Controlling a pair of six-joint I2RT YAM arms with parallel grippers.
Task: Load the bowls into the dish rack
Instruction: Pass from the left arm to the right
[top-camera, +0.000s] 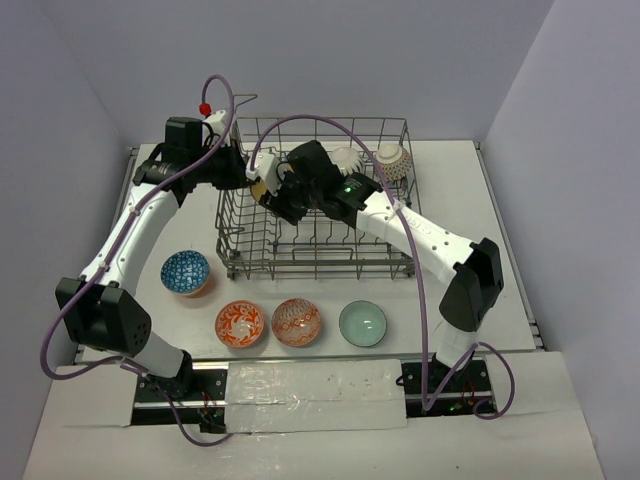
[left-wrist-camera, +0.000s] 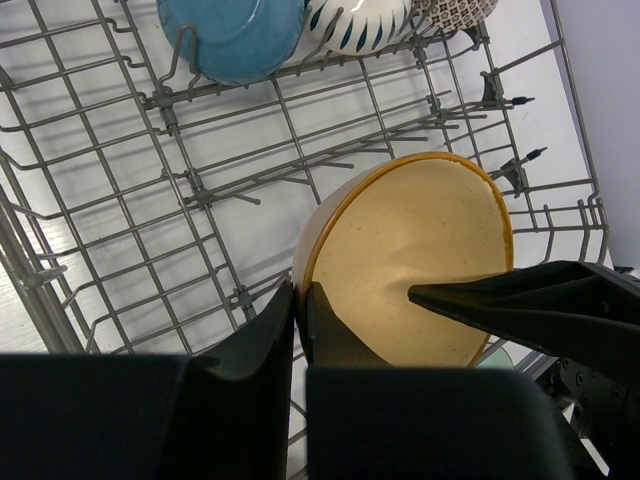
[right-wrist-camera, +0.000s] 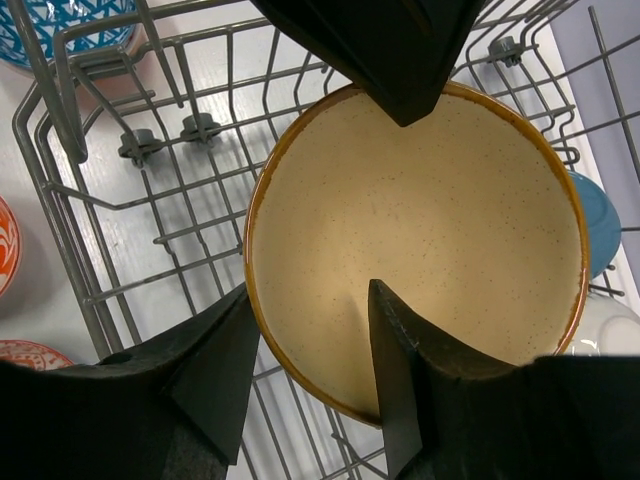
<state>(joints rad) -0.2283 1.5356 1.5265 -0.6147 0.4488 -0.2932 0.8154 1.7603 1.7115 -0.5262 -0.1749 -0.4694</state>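
Observation:
A tan bowl (left-wrist-camera: 420, 260) hangs tilted over the grey wire dish rack (top-camera: 385, 262). My left gripper (left-wrist-camera: 300, 292) is shut on its rim, one finger outside and one inside. My right gripper (right-wrist-camera: 310, 300) is open, its fingers straddling the opposite rim of the same bowl (right-wrist-camera: 420, 230) with a wide gap. In the top view both grippers meet over the rack's left part, left (top-camera: 255, 172) and right (top-camera: 282, 192). A teal-blue bowl (left-wrist-camera: 235, 35), a white striped bowl (left-wrist-camera: 360, 22) and a patterned bowl (left-wrist-camera: 455, 10) stand in the rack's far row.
Several bowls sit on the table in front of the rack: a blue-white patterned one (top-camera: 186, 272), two orange-red patterned ones (top-camera: 240, 323) (top-camera: 296, 322) and a pale green one (top-camera: 362, 323). Upright tines (left-wrist-camera: 200, 190) line the rack floor beneath the tan bowl.

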